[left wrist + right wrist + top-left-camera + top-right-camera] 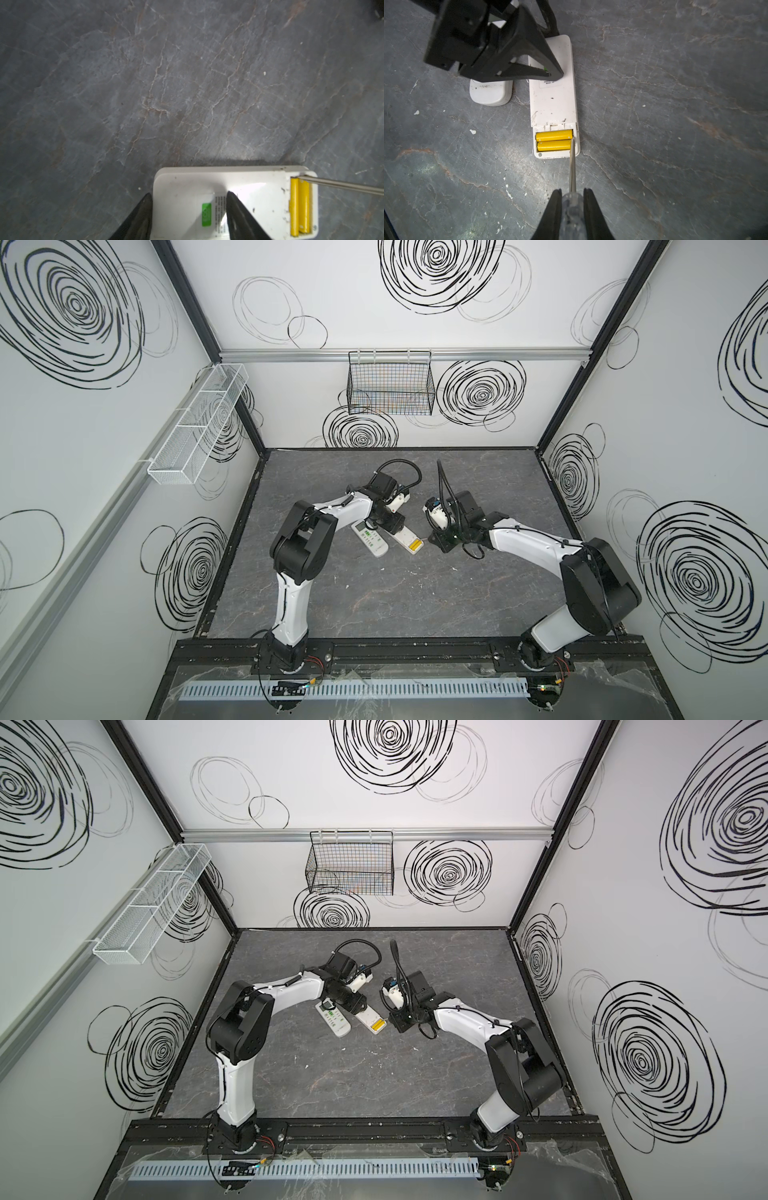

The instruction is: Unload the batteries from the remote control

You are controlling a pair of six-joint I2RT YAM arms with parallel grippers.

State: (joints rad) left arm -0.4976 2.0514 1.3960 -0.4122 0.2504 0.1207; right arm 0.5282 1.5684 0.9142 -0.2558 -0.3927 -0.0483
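Observation:
A white remote control (553, 99) lies back up on the grey table, also seen in both top views (404, 537) (367, 1016). Its end compartment is uncovered, and two yellow batteries (554, 135) (294, 205) (415, 546) lie side by side in it. My left gripper (189, 196) (392, 522) stands open over the remote's far end. One finger (517, 68) rests on the remote's back and the other stands just past its end. My right gripper (572, 192) (438, 541) is shut on a clear-handled screwdriver (572, 172). The screwdriver's tip sits at the batteries' end, against the compartment wall.
A second white remote (370, 539) (332, 1019) lies face up just left of the first, partly under my left arm. A black wire basket (390, 385) hangs on the back wall and a white mesh basket (199, 423) on the left wall. White flecks dot the table.

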